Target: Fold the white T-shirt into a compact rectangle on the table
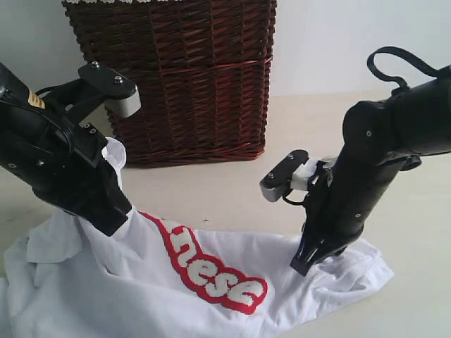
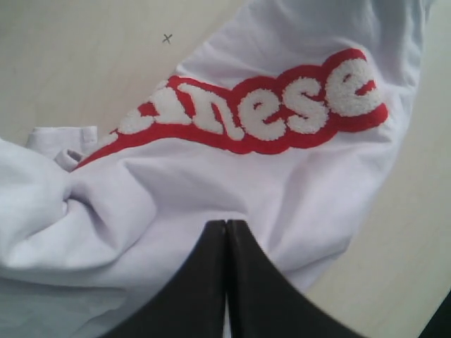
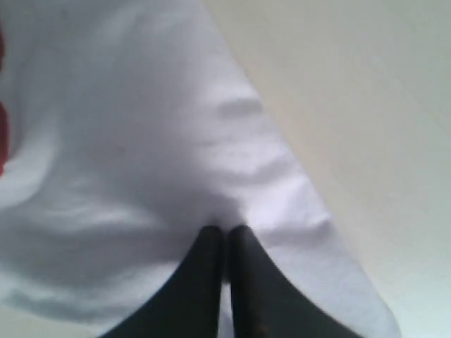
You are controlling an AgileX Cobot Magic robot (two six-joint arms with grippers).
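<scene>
Cream table [image 1: 211, 190], basket [image 1: 190, 77] behind. Left pincer [image 2: 225, 225] is clamped and right pincer [image 3: 225, 231] is closing on the white T-shirt [image 1: 127, 289] — we judge it light, floppy; grab hems.

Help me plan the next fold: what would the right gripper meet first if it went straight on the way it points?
The white T-shirt: the right gripper points down with its tips at the cloth, and the table probably lies directly underneath.
</scene>
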